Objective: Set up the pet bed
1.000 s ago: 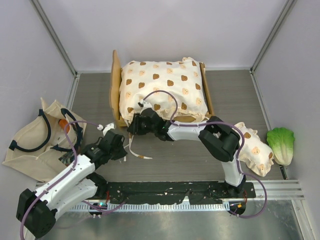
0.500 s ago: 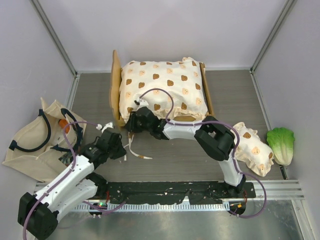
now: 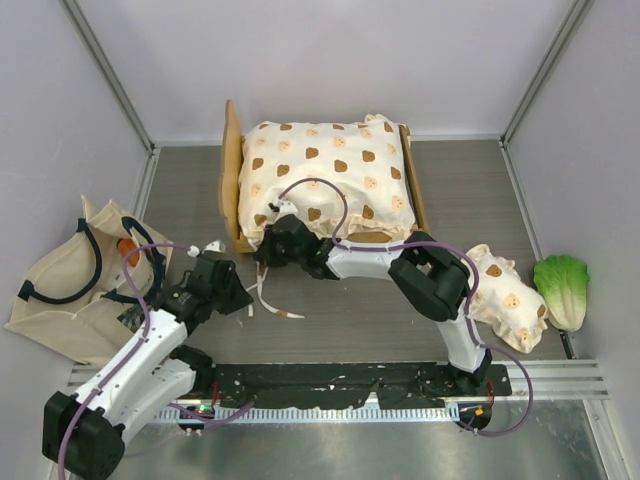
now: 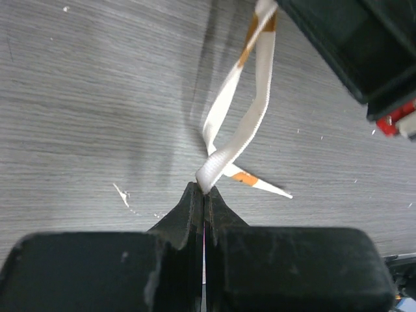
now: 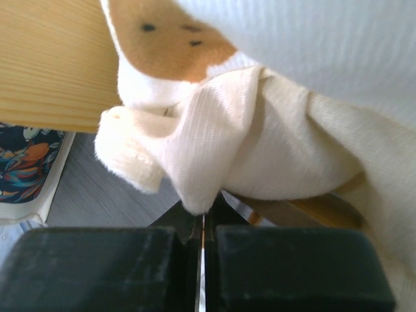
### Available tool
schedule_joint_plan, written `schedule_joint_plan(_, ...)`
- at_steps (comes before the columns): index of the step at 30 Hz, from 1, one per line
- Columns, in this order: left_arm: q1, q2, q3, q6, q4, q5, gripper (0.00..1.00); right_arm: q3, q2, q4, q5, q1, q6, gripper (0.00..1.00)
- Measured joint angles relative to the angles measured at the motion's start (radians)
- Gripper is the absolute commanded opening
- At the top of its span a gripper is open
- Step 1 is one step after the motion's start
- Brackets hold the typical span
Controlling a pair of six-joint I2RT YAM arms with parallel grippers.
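Observation:
The pet bed's light-wood frame [image 3: 232,170] stands at the back middle, with the cream bear-print cushion [image 3: 330,175] lying on it. My right gripper [image 3: 268,244] is at the cushion's near left corner. In the right wrist view it [image 5: 203,211] is shut on a fold of the cushion's fabric [image 5: 214,149], beside the wooden rail [image 5: 52,65]. My left gripper [image 3: 243,300] is just above the floor in front of the bed. In the left wrist view it [image 4: 205,188] is shut on a white tie ribbon [image 4: 240,123] with orange marks, which runs up towards the right arm.
A beige tote bag [image 3: 70,290] with black handles lies at the left. A small bear-print pillow [image 3: 505,300] lies at the right beside the right arm, with a green lettuce toy [image 3: 562,288] against the right wall. Walls enclose three sides.
The right gripper's jaws have closed on the cushion's corner fabric. The left arm has shifted slightly left, still holding the ribbon.

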Motion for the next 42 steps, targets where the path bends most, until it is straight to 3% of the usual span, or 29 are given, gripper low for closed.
schedule_joint_plan(13,0.353,0.065,0.0,0.011,0.148,0.371,0.0,-0.098,-0.138,0.03,-0.102,-0.015,0.01,0.01)
schedule_joint_plan(25,0.497,0.197,-0.014,-0.201,0.495,0.608,0.0,-0.183,-0.168,0.057,-0.133,-0.023,0.011,0.01)
schedule_joint_plan(29,0.541,0.247,-0.082,-0.274,0.637,0.689,0.0,-0.198,-0.187,0.066,-0.137,-0.023,0.012,0.01)
schedule_joint_plan(34,0.552,0.237,-0.157,-0.331,0.68,0.717,0.0,-0.207,-0.192,0.086,-0.15,-0.023,0.013,0.01)
schedule_joint_plan(42,0.552,0.122,-0.197,-0.447,0.731,0.613,0.0,-0.241,-0.192,0.131,-0.168,-0.023,0.021,0.01)
